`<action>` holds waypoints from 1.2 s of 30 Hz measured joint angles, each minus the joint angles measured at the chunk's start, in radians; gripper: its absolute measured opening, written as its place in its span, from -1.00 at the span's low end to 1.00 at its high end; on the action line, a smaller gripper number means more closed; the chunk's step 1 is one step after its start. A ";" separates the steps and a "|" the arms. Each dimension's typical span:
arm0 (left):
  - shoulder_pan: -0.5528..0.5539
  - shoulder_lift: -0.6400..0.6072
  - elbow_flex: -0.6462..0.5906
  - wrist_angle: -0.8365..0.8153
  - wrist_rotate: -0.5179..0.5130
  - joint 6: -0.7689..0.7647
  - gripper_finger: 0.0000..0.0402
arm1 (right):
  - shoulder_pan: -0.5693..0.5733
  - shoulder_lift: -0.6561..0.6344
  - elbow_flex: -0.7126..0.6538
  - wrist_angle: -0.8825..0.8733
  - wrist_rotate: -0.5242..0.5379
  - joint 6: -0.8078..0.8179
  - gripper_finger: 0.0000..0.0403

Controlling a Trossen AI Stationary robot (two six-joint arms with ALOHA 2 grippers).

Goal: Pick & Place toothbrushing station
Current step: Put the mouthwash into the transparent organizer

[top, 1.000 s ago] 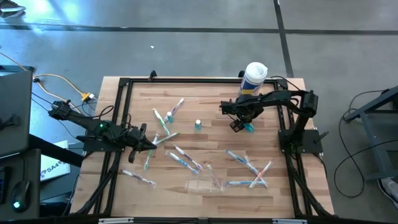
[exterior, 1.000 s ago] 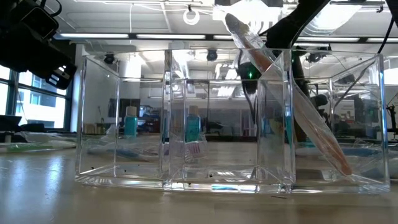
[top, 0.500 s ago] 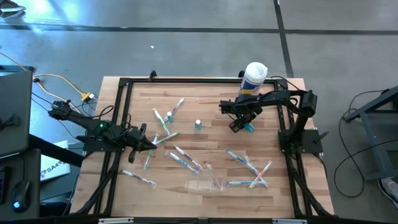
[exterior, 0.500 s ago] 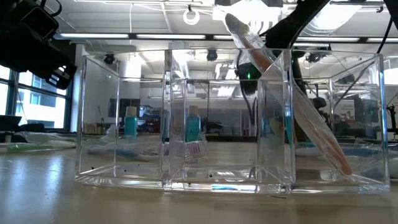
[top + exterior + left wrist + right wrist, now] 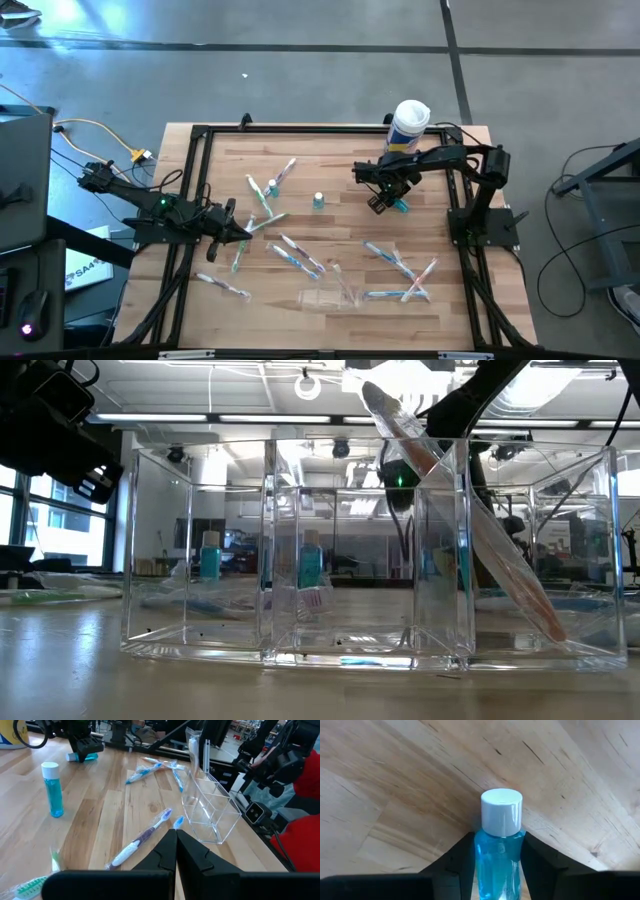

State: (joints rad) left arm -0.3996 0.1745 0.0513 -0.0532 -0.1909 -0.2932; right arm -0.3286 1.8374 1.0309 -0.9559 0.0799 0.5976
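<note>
My left gripper (image 5: 246, 232) waits over the table's (image 5: 340, 170) left side with its fingers pressed together on nothing, a few brushes lying around it. One of them, a purple-and-white brush (image 5: 141, 838), is flat on the wood just ahead of it.

My right gripper (image 5: 496, 851) is at work on the right, down over a lying bottle (image 5: 498, 850) of blue liquid with a white cap. The fingers flank its body on both sides and look to be touching it, though I cannot tell whether they have clamped firm. I judge this the grasp step. To do it well I should finish the squeeze square on the body below the cap, then lift straight up so the smooth, round bottle does not roll or slip out.

A second bottle (image 5: 318, 201) stands upright between the 2 arms.

The clear holder (image 5: 331, 296) sits at the table's near edge, its compartments side by side. From the low view, the right one holds 1 brush (image 5: 470, 520) leaning steeply, head above the rim; the others look empty. More brushes (image 5: 400, 266) lie beside the holder's right end.
</note>
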 joint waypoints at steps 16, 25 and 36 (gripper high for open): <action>0.000 0.000 0.000 0.000 0.000 0.000 -0.98 | 0.060 -0.064 -0.005 -0.080 0.016 0.029 -0.40; 0.000 0.000 0.000 0.001 -0.001 0.000 -0.98 | 0.142 -0.194 -0.005 -0.140 0.061 0.086 -0.43; 0.000 0.000 -0.004 0.041 -0.023 0.027 -0.98 | 0.349 -0.464 -0.002 -0.086 0.152 0.208 -0.48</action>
State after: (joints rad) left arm -0.3996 0.1741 0.0470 -0.0123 -0.2142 -0.2666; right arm 0.0207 1.3731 1.0286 -1.0423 0.2321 0.8058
